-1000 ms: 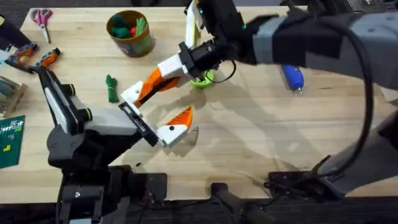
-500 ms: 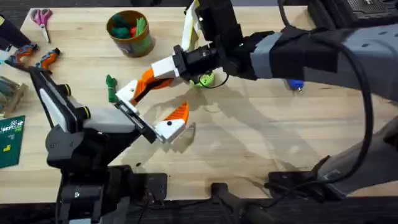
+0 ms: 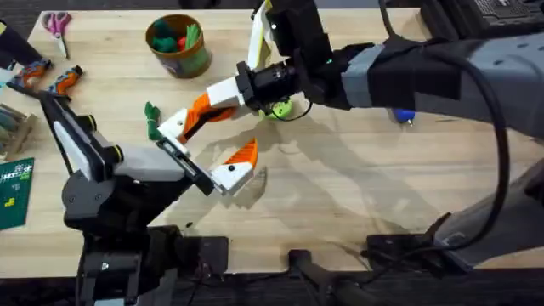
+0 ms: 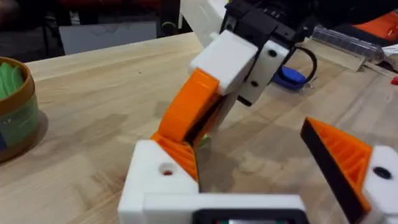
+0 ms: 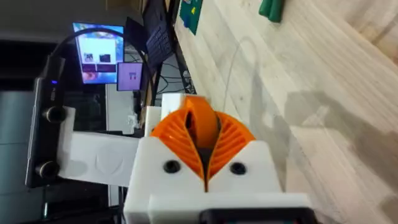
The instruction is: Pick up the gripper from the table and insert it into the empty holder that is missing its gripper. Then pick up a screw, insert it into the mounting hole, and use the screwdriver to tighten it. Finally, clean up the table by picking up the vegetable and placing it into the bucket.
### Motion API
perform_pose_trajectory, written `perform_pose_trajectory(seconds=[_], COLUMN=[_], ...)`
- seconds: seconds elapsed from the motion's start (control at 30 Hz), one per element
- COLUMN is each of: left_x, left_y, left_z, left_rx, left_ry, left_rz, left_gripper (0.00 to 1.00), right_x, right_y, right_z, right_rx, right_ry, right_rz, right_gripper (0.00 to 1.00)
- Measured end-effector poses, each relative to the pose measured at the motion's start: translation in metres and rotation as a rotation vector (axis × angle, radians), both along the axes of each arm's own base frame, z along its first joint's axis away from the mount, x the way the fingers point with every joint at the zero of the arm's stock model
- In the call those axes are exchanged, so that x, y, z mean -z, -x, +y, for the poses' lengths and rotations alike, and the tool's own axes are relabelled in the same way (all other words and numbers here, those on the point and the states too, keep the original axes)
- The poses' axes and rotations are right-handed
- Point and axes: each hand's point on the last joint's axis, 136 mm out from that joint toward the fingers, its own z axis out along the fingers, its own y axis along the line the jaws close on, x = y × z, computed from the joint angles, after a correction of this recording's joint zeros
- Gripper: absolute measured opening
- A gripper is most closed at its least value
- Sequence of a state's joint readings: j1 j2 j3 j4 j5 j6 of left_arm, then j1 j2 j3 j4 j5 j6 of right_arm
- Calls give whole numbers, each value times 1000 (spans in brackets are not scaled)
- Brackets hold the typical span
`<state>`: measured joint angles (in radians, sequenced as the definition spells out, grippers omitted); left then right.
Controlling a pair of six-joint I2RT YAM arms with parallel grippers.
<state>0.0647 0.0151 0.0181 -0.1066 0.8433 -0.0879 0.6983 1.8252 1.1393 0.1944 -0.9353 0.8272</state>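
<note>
Overhead: since a second ago the right arm has swung farther across the table (image 3: 340,212) toward the left arm, and it now covers most of the screwdriver (image 3: 402,115), of which a blue end shows under the arm. In the last half second hardly anything has shifted. The right gripper (image 3: 197,115) is clamped on the orange tip (image 3: 190,127), whose end touches the white holder (image 3: 172,126) on the left arm. The left gripper (image 3: 208,144) is spread wide, with the holder as one finger and an orange-tipped finger (image 3: 240,160) as the other, and it grasps nothing. The vegetable (image 3: 152,121) lies on the table just beside the holder. The bucket (image 3: 192,61) stands farther back, well apart from both grippers. A green ring (image 3: 279,108) lies under the right arm.

Left wrist view: the holder (image 4: 155,180) is in front with a screw hole in its face, and the orange tip (image 4: 178,148) rests against its upper edge. The right gripper (image 4: 189,121) is pressed together around the tip, slanting down from above. The left gripper (image 4: 249,168) stands wide apart. The bucket (image 4: 15,118) is at the side and the screwdriver (image 4: 289,76) is behind.

Right wrist view: the right gripper's (image 5: 202,134) ribbed pads (image 5: 233,134) close on the orange tip (image 5: 202,121). The vegetable (image 5: 272,7) lies on the wood beyond.
</note>
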Motion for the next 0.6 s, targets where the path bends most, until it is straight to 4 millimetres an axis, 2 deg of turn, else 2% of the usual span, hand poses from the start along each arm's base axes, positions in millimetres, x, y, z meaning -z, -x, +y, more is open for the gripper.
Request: perform_pose_trajectory(seconds=[0.23, 0.3, 0.6], left_x=[0, 0, -1], left_y=[1, 1, 8], left_z=[-1, -1, -7], left_rx=[5, 10, 63], left_ry=[-1, -3, -10], left_rz=[-1, -4, -15], left_gripper=[978, 978, 978], right_x=[-1, -1, 1], right_y=[1, 3, 11], right_z=[-2, -3, -4], right_rx=[-13, -20, -58], right_ry=[-8, -9, -18], right_rz=[11, 21, 50], right_gripper=[19, 89, 290])
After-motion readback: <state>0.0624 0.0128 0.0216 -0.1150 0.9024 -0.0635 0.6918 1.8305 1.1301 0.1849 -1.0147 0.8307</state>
